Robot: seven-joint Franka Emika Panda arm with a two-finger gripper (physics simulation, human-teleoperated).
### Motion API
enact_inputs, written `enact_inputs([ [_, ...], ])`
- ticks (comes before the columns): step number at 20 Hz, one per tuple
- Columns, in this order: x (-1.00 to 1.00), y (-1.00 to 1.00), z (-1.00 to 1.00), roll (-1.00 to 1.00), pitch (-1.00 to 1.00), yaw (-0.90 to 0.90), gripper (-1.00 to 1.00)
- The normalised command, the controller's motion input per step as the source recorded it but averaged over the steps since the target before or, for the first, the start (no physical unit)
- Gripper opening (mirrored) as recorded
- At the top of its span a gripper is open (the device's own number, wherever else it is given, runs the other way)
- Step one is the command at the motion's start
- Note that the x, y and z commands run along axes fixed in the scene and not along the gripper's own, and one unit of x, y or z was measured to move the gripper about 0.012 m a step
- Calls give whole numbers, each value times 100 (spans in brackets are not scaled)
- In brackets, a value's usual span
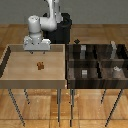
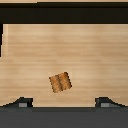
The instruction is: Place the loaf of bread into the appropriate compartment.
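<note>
While over the tray (image 1: pixel 10 62), jaws (image 1: pixel 36 50) released, apart from unlabelled loaf of bread (image 2: pixel 60 82)

**Wood, dark panels and matt white plastic**

The tray (image 1: pixel 10 70) has a pale wood-grain floor and walls, smooth and matt – the grain runs in fine streaks in the wrist view. The loaf of bread (image 2: pixel 60 82) looks orange-brown and dull, with a darker groove across it. The compartment box (image 1: pixel 97 82) is dark striped wood with a faint sheen. The arm (image 1: pixel 46 21) looks like white matt plastic; the claw (image 2: pixel 64 102) shows dark, dull fingertips. Thin grey legs (image 1: pixel 60 107) look metallic
</note>
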Motion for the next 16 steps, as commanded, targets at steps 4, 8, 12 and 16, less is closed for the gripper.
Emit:
enact_inputs([
  [4,0,0,-100,0,0,0,100],
  [8,29,0,-25,0,0,0,100],
  [12,25,0,0,0,0,0,100],
  [16,0,0,0,0,0,0,100],
])
